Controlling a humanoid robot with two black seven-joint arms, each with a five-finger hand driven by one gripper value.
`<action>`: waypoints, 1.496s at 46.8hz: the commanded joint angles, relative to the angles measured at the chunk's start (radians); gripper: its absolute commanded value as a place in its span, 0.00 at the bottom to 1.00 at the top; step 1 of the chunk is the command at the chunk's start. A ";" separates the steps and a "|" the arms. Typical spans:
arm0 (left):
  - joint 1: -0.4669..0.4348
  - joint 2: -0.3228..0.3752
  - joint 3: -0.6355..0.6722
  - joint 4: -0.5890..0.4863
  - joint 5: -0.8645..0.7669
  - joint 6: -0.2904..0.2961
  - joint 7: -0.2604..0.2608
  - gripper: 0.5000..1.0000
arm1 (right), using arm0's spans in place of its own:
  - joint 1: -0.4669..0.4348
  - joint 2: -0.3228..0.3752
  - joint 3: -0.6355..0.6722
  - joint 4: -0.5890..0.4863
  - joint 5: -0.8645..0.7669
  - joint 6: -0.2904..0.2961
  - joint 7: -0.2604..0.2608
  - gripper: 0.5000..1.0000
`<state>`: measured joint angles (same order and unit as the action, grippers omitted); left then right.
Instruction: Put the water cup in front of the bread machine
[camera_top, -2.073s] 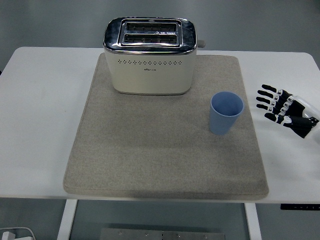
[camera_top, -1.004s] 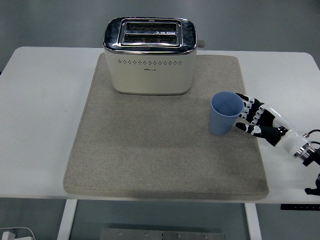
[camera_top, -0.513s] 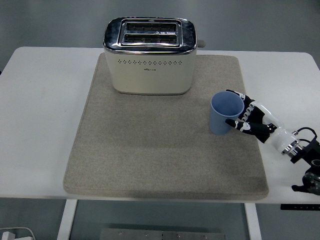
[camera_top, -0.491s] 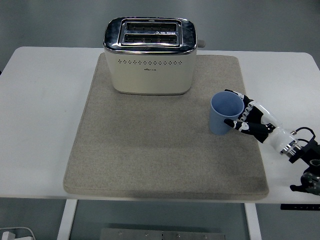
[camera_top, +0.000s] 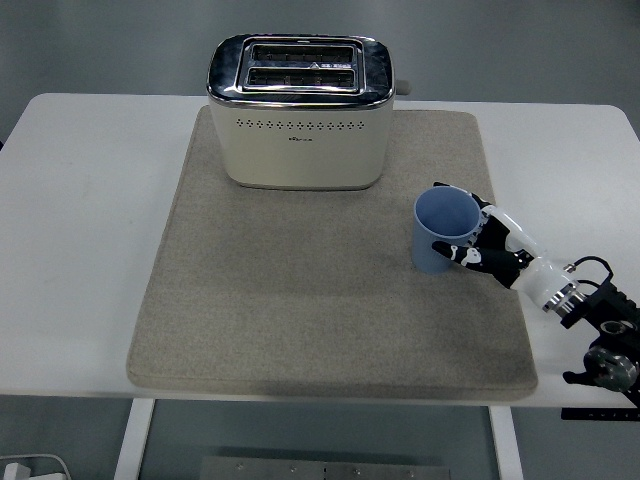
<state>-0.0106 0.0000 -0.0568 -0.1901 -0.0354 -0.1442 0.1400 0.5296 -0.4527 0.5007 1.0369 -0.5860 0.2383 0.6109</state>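
Note:
A light blue water cup (camera_top: 443, 231) stands upright on the grey mat (camera_top: 300, 300), to the right of and nearer than the cream and chrome bread machine (camera_top: 298, 112). My right hand (camera_top: 478, 237) comes in from the lower right and wraps its fingers around the cup's right side, thumb at the near side. The left hand does not show.
The mat covers the middle of the white table (camera_top: 80, 200). The bread machine stands at the mat's far edge, its lever (camera_top: 403, 88) sticking out to the right. Bare mat lies in front of the bread machine.
My right hand moved in from the table's right side to the cup and closed around it. The cup has shifted slightly left and nearer.

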 joint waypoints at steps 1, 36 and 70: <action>0.000 0.000 0.000 0.000 0.000 0.000 0.000 1.00 | 0.001 0.008 -0.001 0.000 0.000 -0.008 0.000 0.83; 0.000 0.000 0.000 -0.002 0.002 0.000 0.000 1.00 | 0.058 0.061 -0.001 0.000 0.005 -0.040 0.000 0.00; 0.000 0.000 0.000 -0.023 0.002 0.000 0.001 1.00 | 0.178 0.351 -0.093 -0.120 0.000 -0.169 0.000 0.03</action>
<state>-0.0107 0.0006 -0.0553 -0.2115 -0.0335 -0.1441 0.1404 0.6984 -0.1269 0.4078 0.9369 -0.5847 0.0733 0.6108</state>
